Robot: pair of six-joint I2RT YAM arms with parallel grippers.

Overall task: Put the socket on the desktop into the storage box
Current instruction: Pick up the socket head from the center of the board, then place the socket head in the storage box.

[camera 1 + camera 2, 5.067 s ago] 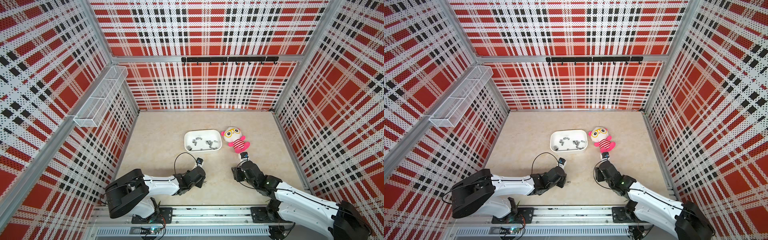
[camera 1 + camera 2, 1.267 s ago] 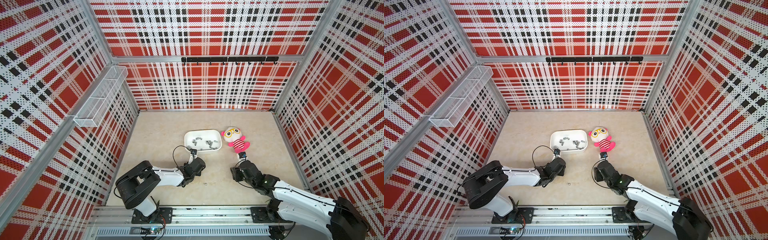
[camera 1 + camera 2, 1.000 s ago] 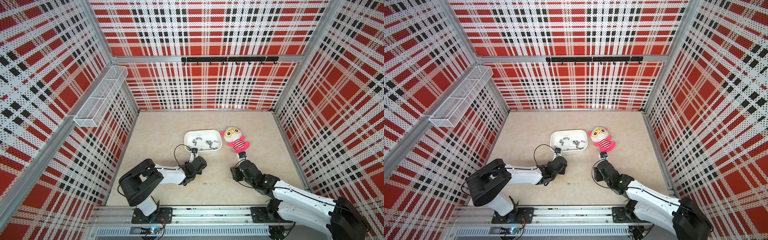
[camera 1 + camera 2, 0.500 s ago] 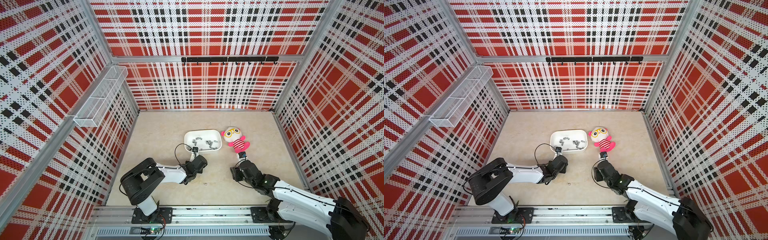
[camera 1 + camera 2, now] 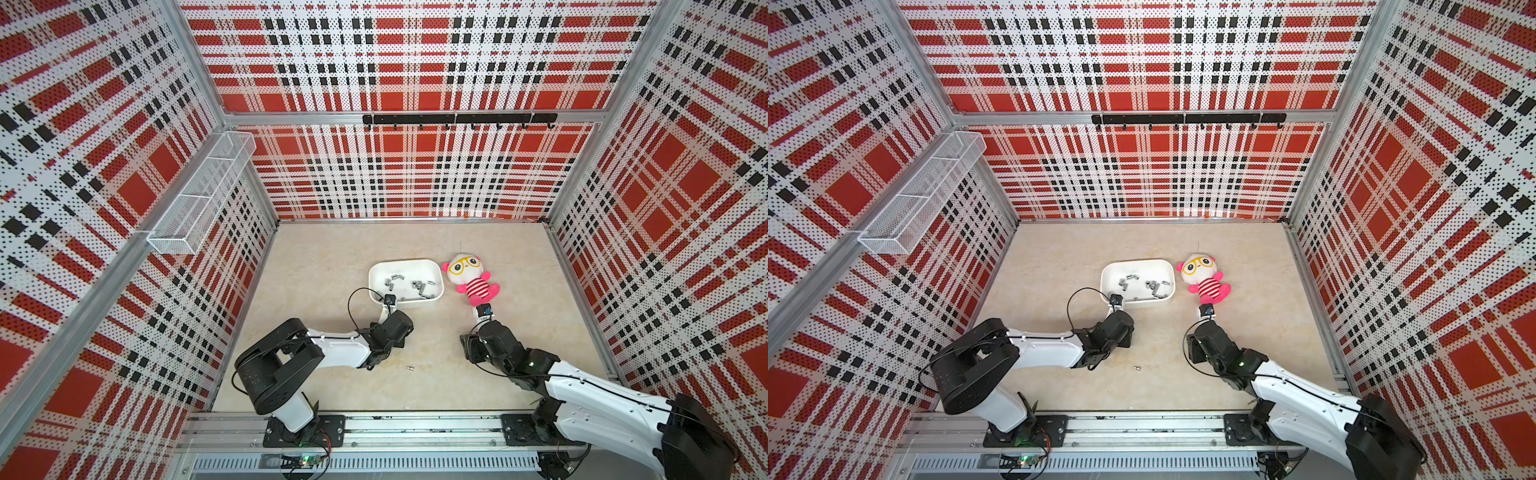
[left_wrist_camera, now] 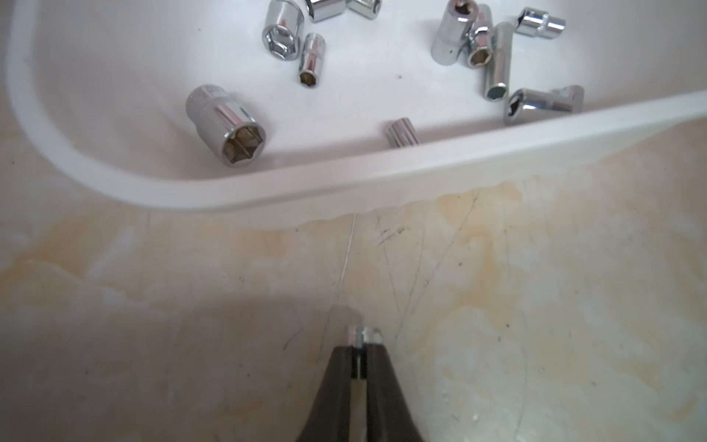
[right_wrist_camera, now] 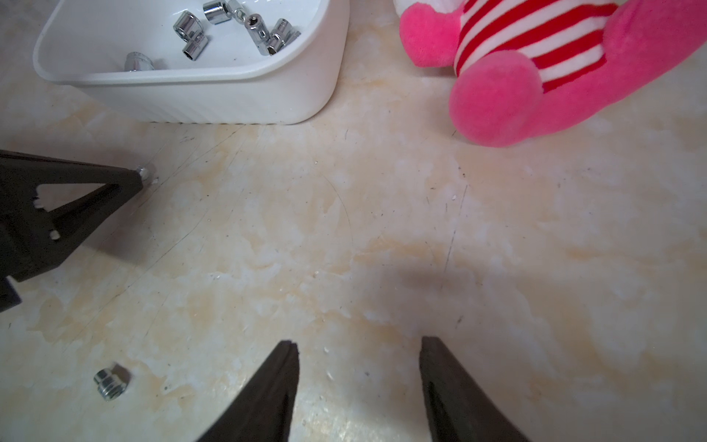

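Your left gripper (image 6: 360,354) is clamped on a small socket (image 6: 364,336), down low by the desktop (image 6: 535,306), just short of the storage box (image 6: 344,183). A second socket (image 7: 109,379) lies loose between the arms. Your right gripper (image 7: 359,350) gapes empty near the plush doll (image 7: 535,76).

left pincer (image 6: 361,354) | moved beside storage box (image 6: 344,180) | closed onto socket (image 6: 363,336)

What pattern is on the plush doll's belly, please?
Red and white stripes on the doll, clearest in the right wrist view.
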